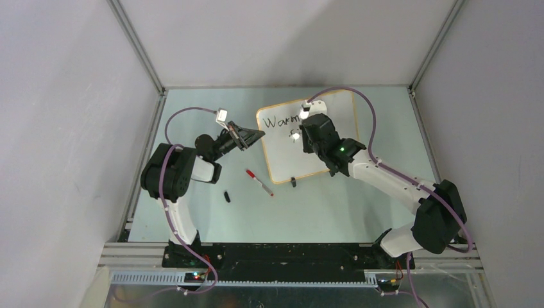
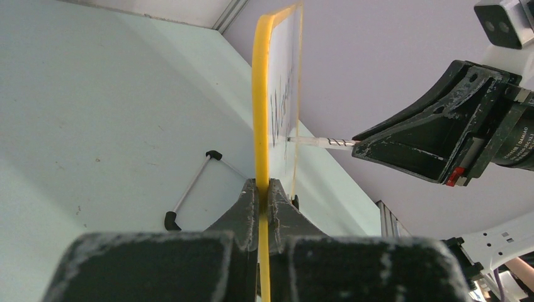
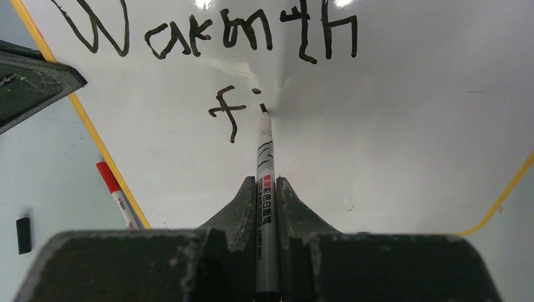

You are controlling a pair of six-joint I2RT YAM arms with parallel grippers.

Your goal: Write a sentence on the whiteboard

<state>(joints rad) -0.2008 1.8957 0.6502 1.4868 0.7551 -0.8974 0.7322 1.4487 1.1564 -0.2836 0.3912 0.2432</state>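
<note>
The whiteboard [image 1: 333,119] is held tilted above the table with "Warmth" [image 3: 220,34] in black on its first line and "fi" [image 3: 230,110] begun below. My left gripper [image 1: 256,135] is shut on the board's left yellow edge [image 2: 261,113]. My right gripper [image 1: 301,131] is shut on a black marker [image 3: 266,189]. The marker tip [image 3: 263,110] touches the board just under the dot of the "i". From the left wrist view the marker [image 2: 321,142] meets the board face from the right.
A red-capped marker [image 1: 259,182] lies on the table left of the board's near corner, also in the right wrist view [image 3: 116,195]. A small black cap [image 1: 227,196] lies near it. A black clip foot [image 1: 293,181] sits at the board's near edge.
</note>
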